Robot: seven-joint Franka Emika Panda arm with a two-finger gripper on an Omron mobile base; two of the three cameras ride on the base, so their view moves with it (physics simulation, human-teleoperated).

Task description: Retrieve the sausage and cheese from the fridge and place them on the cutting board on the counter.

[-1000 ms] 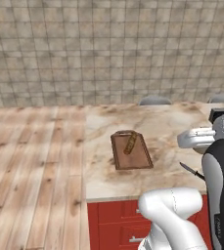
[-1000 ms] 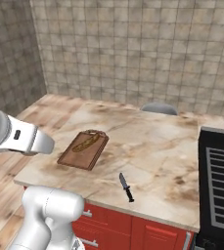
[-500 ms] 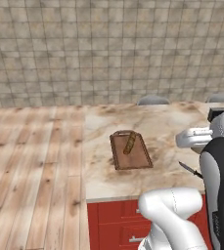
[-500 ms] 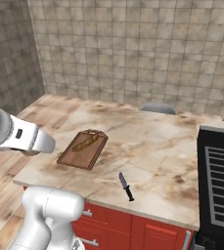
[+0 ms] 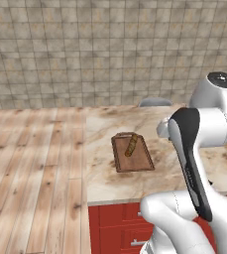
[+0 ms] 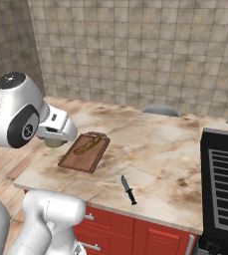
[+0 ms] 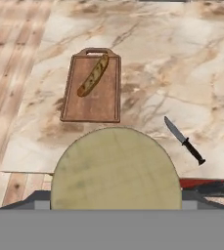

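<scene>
Cheese (image 7: 116, 168) clamped in our gripper (image 6: 56, 142), held up over the near edge of the counter (image 6: 160, 144), sausage (image 7: 93, 75) already lying on the cutting board (image 7: 92, 100), we see a black-handled knife (image 7: 184, 140) off beside the board.

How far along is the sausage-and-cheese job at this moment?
Done: the sausage already lies on the cutting board, near its handle end. In hand: the cheese sits in the gripper, close in the hand view, held above the counter short of the board. Left: carry the cheese over the board and set it down, probably on the bare part beside the sausage. A knife lies apart on the counter.
</scene>
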